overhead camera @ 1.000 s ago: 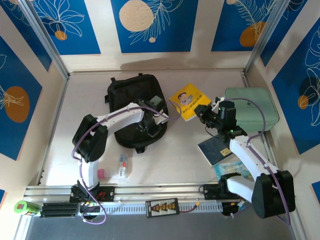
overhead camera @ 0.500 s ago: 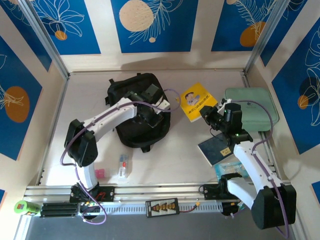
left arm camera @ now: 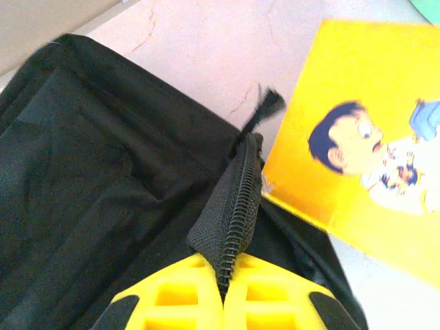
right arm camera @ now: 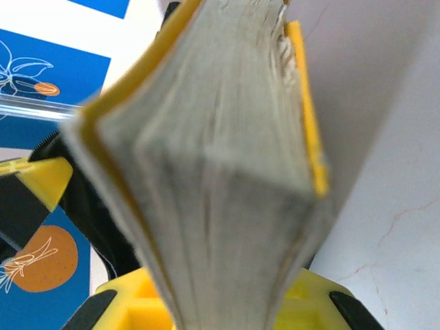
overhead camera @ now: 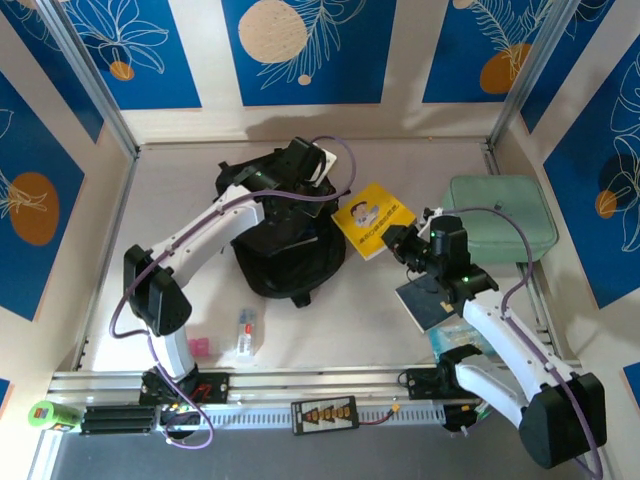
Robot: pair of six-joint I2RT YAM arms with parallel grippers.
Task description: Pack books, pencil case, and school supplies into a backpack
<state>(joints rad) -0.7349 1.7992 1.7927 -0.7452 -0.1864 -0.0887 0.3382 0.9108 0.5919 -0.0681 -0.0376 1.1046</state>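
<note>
Your left gripper (left arm camera: pixel 223 278), clenched on the zip edge of the backpack (overhead camera: pixel 285 255), has lifted it; your right gripper (overhead camera: pixel 408 240) brings the clamped yellow book (overhead camera: pixel 372 218) closer

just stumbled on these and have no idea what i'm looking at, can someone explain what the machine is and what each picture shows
These are two robot arms bolted at the near edge of a table. The wide picture comes from a fixed camera above and behind them; the close-ups come from a camera on each wrist. On the table lie a black backpack, a dark blue book, a mint-green case and small supplies by the left base. The left arm's fingers are pinched shut on the backpack's zipper edge. The right arm's fingers clamp a yellow book close beside the backpack; that close-up looks at its page edges.
</note>
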